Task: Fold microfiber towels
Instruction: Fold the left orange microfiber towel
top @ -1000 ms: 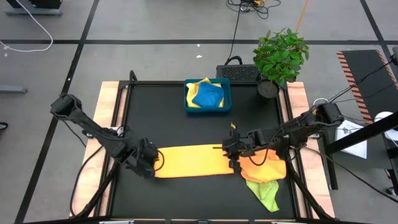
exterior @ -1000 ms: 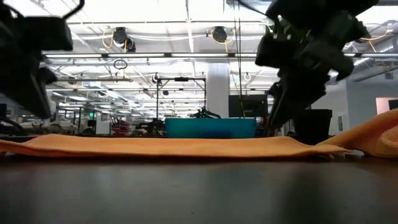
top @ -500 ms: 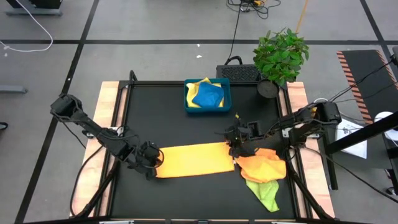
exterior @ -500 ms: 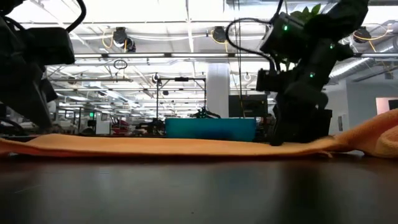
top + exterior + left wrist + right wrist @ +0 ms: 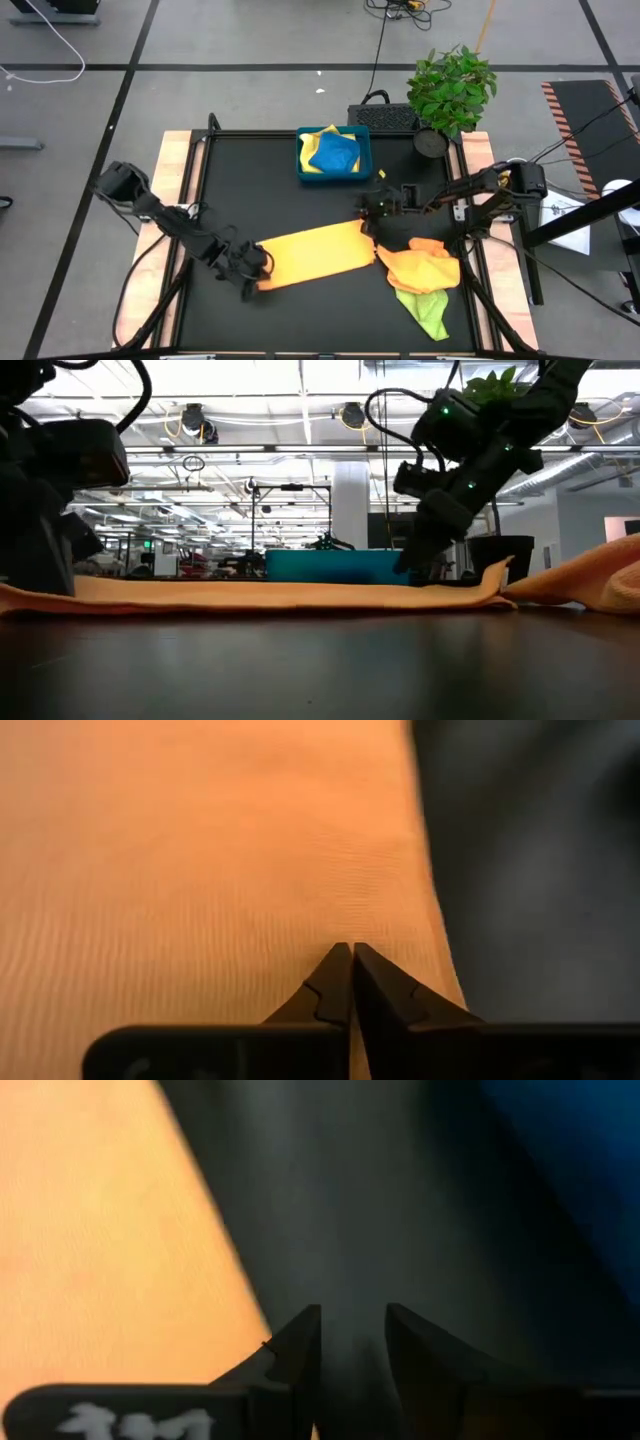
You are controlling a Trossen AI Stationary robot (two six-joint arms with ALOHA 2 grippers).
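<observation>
An orange-yellow towel (image 5: 315,255), folded into a long strip, lies slanted across the black table's near half. My left gripper (image 5: 252,275) is shut at the strip's left end, low on the cloth (image 5: 200,850). My right gripper (image 5: 368,215) hovers open at the strip's far right corner. Its fingers (image 5: 350,1315) stand over bare table just beside the towel's edge (image 5: 230,1270). In the low view that right end (image 5: 500,572) curls up a little. My left gripper has its shut fingertips on the towel's top, close to the near edge (image 5: 420,970) at the strip's left end. It comes slanting down from the table's left. Whether one layer or several sits between the tips does not show. The towel lies flat on the table.
A blue tray (image 5: 300,160) at the far middle holds a blue and a pale yellow towel. A crumpled orange towel (image 5: 420,268) on a lime green one (image 5: 425,310) lies at the near right. A potted plant (image 5: 450,90) stands at the far right corner.
My left gripper has sunk and gone toward the near edge, dragging the strip's left end with it. My right gripper has moved from beside the pile toward the far edge. The strip has turned: its left end is nearer, its right end farther and slightly raised.
</observation>
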